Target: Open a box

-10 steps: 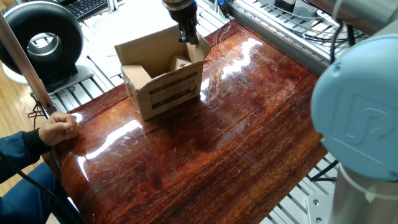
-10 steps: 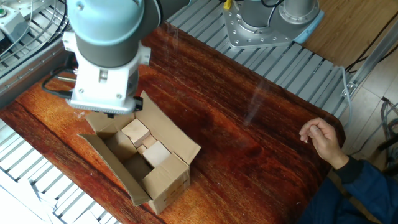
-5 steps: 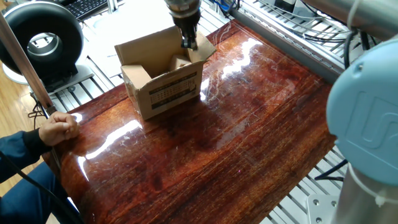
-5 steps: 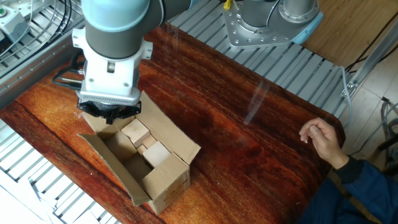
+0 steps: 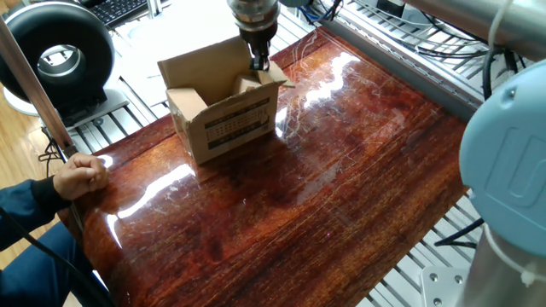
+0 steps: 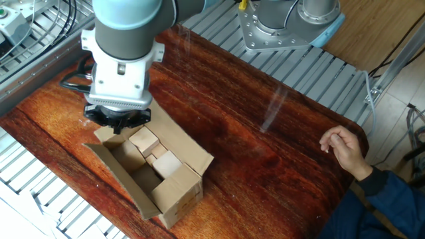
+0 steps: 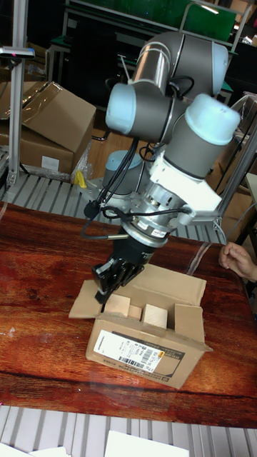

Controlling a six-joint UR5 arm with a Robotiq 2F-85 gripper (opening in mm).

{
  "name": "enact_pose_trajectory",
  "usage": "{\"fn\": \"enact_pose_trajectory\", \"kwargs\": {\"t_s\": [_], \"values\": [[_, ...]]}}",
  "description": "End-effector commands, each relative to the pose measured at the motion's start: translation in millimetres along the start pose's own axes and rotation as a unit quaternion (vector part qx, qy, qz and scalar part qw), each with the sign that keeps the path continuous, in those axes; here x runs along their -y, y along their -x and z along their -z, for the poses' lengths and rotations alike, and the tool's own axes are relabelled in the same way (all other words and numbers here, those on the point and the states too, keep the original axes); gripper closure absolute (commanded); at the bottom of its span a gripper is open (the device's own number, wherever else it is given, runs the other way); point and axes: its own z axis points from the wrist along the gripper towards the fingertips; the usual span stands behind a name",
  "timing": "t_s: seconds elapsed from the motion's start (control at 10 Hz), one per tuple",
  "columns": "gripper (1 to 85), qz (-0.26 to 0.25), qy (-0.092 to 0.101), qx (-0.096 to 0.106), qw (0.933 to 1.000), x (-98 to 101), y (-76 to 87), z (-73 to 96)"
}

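Claw (image 7: 107,289) at box (image 7: 146,350) flap edge.

You are in a robotics lab or workshop, not a home. The glossy wooden table (image 5: 324,170) is your landmark: it rests on a bench of ribbed aluminium rails (image 6: 299,66), which show on each side of it. At the table's far edge in the other fixed view, the arm's metal base plate (image 6: 275,30) is bolted onto those rails. Beyond the table in the tall fixed view you see dark shelving (image 7: 93,28) and stacked cardboard cartons (image 7: 43,121). Off the table's corner in one fixed view sit a round black fan (image 5: 60,55) and a keyboard (image 5: 119,10).
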Motion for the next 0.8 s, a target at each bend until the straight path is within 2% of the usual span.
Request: {"fn": "enact_pose_trajectory", "kwargs": {"t_s": [0.0, 0.1, 0.2, 0.3, 0.4, 0.7], "values": [[84.7, -0.043, 0.071, -0.028, 0.9961, -31.2, 6.3, 33.8], [84.7, -0.057, 0.087, -0.033, 0.9940, -40.5, 15.0, 40.6], [84.7, -0.064, 0.089, -0.033, 0.9935, -43.8, 23.9, 41.8], [84.7, -0.085, 0.110, -0.024, 0.9900, -59.2, 37.4, 40.1], [84.7, -0.098, 0.121, -0.017, 0.9877, -69.0, 50.0, 34.8], [84.7, -0.119, 0.133, -0.017, 0.9838, -86.4, 65.8, 27.3]]}}
